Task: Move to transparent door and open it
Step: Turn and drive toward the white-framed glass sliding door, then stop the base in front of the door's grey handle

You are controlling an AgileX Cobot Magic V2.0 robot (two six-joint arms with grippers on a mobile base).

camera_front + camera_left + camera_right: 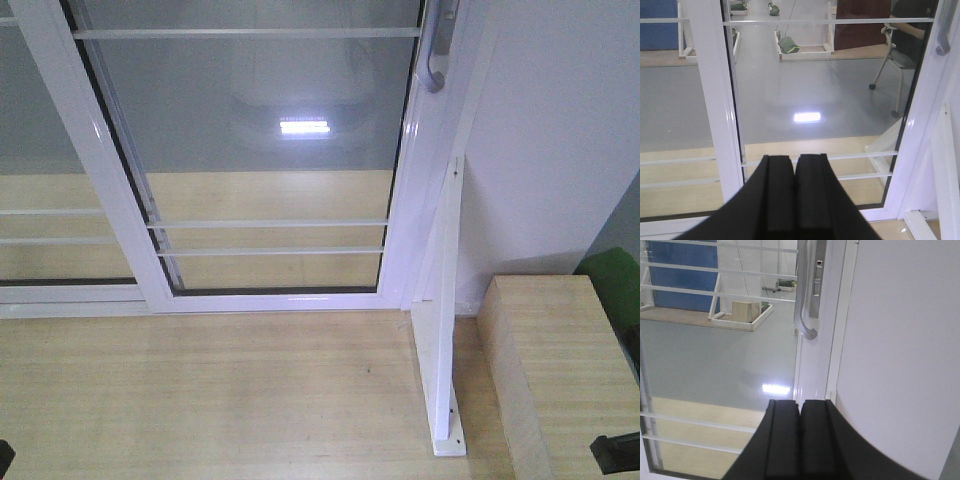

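Door position first: the transparent door (270, 150) fills the upper centre of the front view and appears shut against the frame on its right side, with its curved handle (437, 50) at the upper right of that view. The left tool (794, 162) is closed, fingers pressed together on nothing, and faces the lower glass from bottom centre of its own view. The right tool (800, 405) is likewise closed and empty, below the handle and apart from it. Hazards, as judged: with its fingers together the right tool cannot take the handle, and rising without parting them would likely knock the pull or the glass. The white post (445, 330) with its slanted brace stands just beside the door's right edge, under the handle, where an arm or the base could strike it. The wooden box (560, 370) at lower right narrows the approach. Only the front view shows the post's whole foot and the box. Only the right wrist view shows most of the handle's length and the lock plate (817, 275) beside it. The left wrist view catches just the handle's lower end at upper right, but shows a seated person (912, 25) beyond the glass.
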